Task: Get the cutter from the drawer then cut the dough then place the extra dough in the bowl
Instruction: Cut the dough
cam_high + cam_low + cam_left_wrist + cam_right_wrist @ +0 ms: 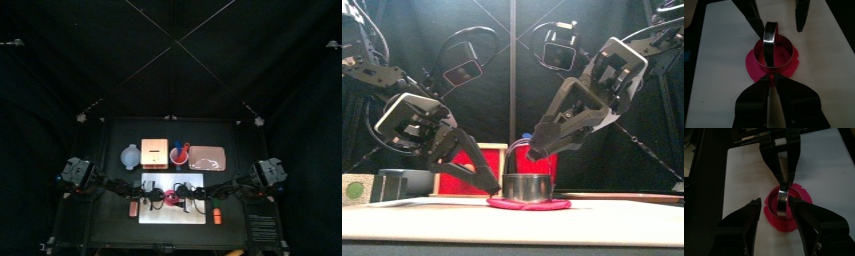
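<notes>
- Cutter [529, 186] stands ring-down on the pink dough [529, 203], mid white board [160, 215], in the counter's 6 o'clock half; it looks set to stamp.
- Left claw [771, 82] is nearly shut, tips on the dough's rim just beside the cutter at 9 o'clock, probably to press and steady it.
- Right claw [777, 201] is spread and straddles the ring from 3 o'clock, gripping nothing.
- Bowl [130, 155] sits at 10 o'clock, ready for scraps.
</notes>
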